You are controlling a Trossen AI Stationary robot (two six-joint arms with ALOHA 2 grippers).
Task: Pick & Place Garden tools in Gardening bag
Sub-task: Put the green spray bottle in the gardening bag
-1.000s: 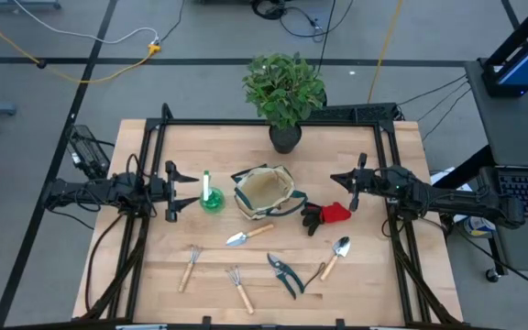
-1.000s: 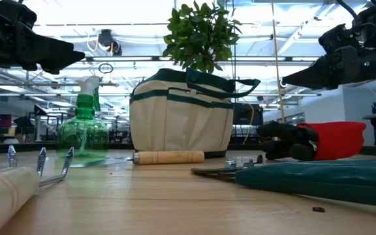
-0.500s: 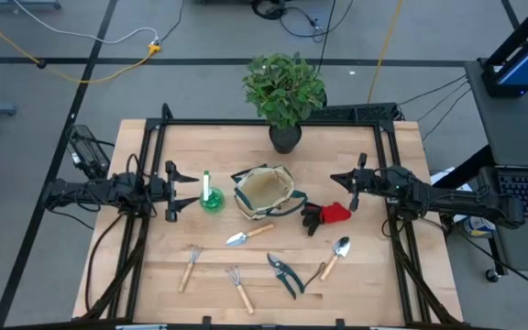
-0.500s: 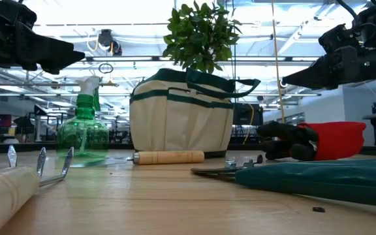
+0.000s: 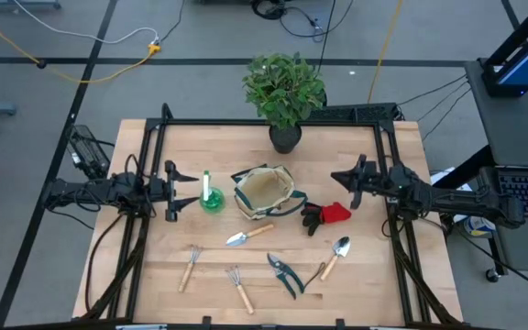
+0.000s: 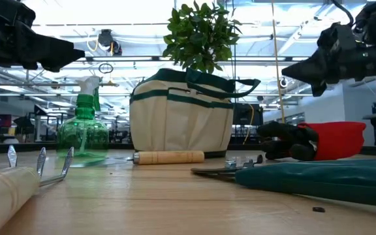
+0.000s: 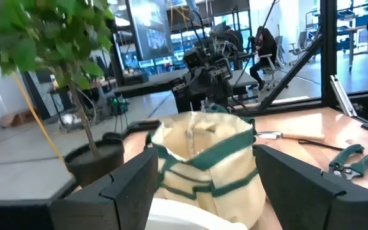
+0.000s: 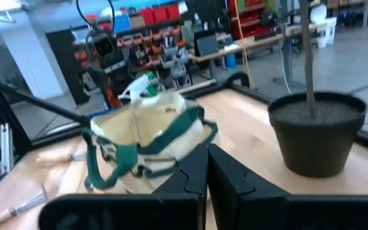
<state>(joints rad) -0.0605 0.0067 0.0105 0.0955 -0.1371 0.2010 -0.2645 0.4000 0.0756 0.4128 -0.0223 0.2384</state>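
The beige bag with green trim (image 5: 264,192) stands open at the table's middle. The green spray bottle (image 5: 211,198) stands to its left and the red-black gloves (image 5: 326,214) lie to its right. A trowel (image 5: 248,236), a second trowel (image 5: 335,255), the pruners (image 5: 285,275), a rake (image 5: 191,266) and a fork (image 5: 239,286) lie nearer the front edge. My left gripper (image 5: 196,190) is open above the table just left of the bottle, whose white top (image 7: 171,217) shows between its fingers. My right gripper (image 5: 337,178) is shut and empty, in the air right of the bag and above the gloves.
A potted leafy plant (image 5: 284,96) in a black pot stands at the far edge behind the bag. A black frame (image 5: 273,121) runs along the far and side edges. Bare wood lies at the near left and near right corners.
My right gripper's tip has risen a little, staying shut. The tools, the bag and my left gripper have kept still.
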